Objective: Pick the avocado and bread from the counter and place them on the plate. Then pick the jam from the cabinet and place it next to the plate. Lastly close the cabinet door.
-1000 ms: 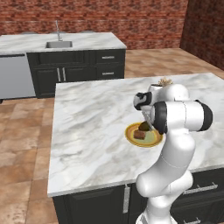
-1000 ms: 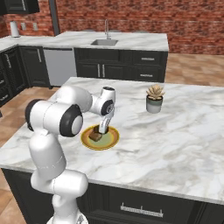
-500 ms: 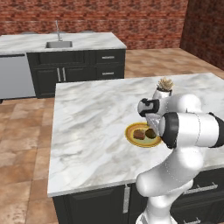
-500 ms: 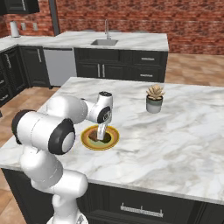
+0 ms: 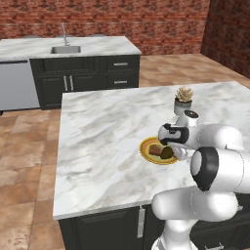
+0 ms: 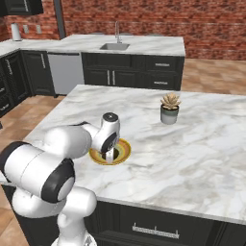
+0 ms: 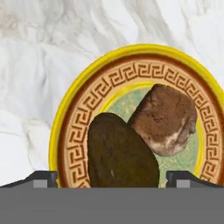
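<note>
The avocado (image 7: 120, 153), a dark brown-green oval lump, and the bread (image 7: 164, 120), a tan-brown blocky chunk with a pale streak, lie touching each other on the plate (image 7: 70, 127). The plate is round and shallow, with a yellow rim, a brown key-pattern band and a pale green centre. It rests on the worktop (image 5: 102, 132), a white-grey veined marble slab over dark drawer fronts with silver handles.

The gripper (image 7: 112, 177) hangs directly over the plate with its jaws spread wide on either side of the avocado, holding nothing; its two dark tips stand clear of both foods. In the right base view the gripper (image 6: 108, 154) and the white forearm cover part of the plate (image 6: 124, 153).

A grey pot with a spiky plant (image 6: 169, 108) stands well apart, farther back on the worktop. Behind it runs a second counter with a sink (image 6: 114, 46) before a red brick wall (image 5: 146, 19).

Compared with one second earlier, the jaws have opened, the avocado now lies released beside the bread, and the arm's elbow has swung lower and nearer the cameras.
</note>
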